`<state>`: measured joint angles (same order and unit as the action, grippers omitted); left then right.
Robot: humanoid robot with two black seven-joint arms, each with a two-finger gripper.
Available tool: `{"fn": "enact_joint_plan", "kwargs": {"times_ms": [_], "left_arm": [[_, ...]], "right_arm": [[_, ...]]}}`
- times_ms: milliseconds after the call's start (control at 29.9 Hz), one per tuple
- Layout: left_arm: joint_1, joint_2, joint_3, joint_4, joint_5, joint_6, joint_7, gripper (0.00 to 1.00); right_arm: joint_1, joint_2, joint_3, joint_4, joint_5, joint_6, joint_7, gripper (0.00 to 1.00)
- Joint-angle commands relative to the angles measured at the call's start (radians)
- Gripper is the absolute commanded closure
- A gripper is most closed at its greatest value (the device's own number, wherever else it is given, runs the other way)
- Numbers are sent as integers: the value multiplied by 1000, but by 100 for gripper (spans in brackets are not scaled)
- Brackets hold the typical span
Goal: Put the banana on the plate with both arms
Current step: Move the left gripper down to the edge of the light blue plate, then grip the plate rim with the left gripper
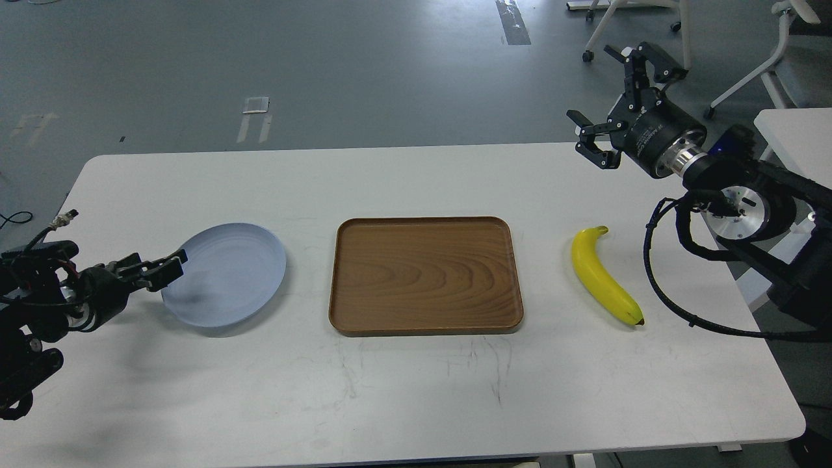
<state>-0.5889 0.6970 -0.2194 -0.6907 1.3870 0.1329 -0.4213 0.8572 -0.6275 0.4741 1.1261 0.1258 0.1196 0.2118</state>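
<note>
Banana (604, 276): lies flat on the white worktop (416, 390), to the right of the tray, dark tip toward the near edge, stem end pointing away; nothing touches it.
Plate (227, 276): pale blue-grey, on the left of the worktop; it lies flat, casting a shadow beneath.
Tray (426, 276): brown wood, rectangular, lying between plate and banana, apart from both.
Left end effector (166, 268): reaches in low and nearly level from the left edge, fingertips at the plate's left rim; they are open above the rim, not pinching it.
Left arm (45, 292): stretched sideways along the worktop's left end, cables loose around it.
Right end effector (611, 104): raised above the far right corner, well apart from the banana, fingers spread wide and released, holding nothing.
Right arm (734, 188): comes in from the right edge, wrist angled up and to the left, a black cable looping below it.
</note>
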Motion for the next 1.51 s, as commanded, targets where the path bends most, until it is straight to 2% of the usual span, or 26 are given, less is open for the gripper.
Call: {"fn": "enact_joint_plan", "kwargs": {"times_ms": [0,201,335,502,702,736,769,803,937,1004,1338,1472], "left_arm": [[6,-1,0,0,-2,1,-2,6],[21,-14,0,-1,-29,1,-16,6],[35,-19,0,-1,-29,1,-20,16],[35,-31,2,-1,-31,-1,-19,22],[37,-31,2,2,-34,-3,-17,24],[37,-31,2,2,-33,-3,-17,37],[37,-31,2,0,-32,-4,-17,46],[38,-31,2,2,-32,-7,-17,61],[38,-28,2,2,-34,-27,-16,91],[38,-22,0,3,-34,-27,-16,100],[24,-30,0,45,-39,-27,-21,100],[18,-30,0,42,-130,-32,-33,100]], "right_arm": [[0,0,0,0,0,0,0,0],[0,-1,-2,-2,0,-2,0,0],[0,-11,-2,-2,0,-2,0,0],[0,-15,-2,-2,0,-2,0,0],[2,-21,-2,-3,0,-2,0,0],[2,-21,-2,-3,-2,-2,0,0],[2,-21,-2,-3,-2,-2,0,0],[2,-21,-2,-3,-2,-3,0,0],[3,-21,0,-2,0,-3,0,0],[5,-23,0,0,0,-3,0,0],[19,-27,0,0,0,-8,0,0],[22,-27,1,0,0,-8,0,0]]}}
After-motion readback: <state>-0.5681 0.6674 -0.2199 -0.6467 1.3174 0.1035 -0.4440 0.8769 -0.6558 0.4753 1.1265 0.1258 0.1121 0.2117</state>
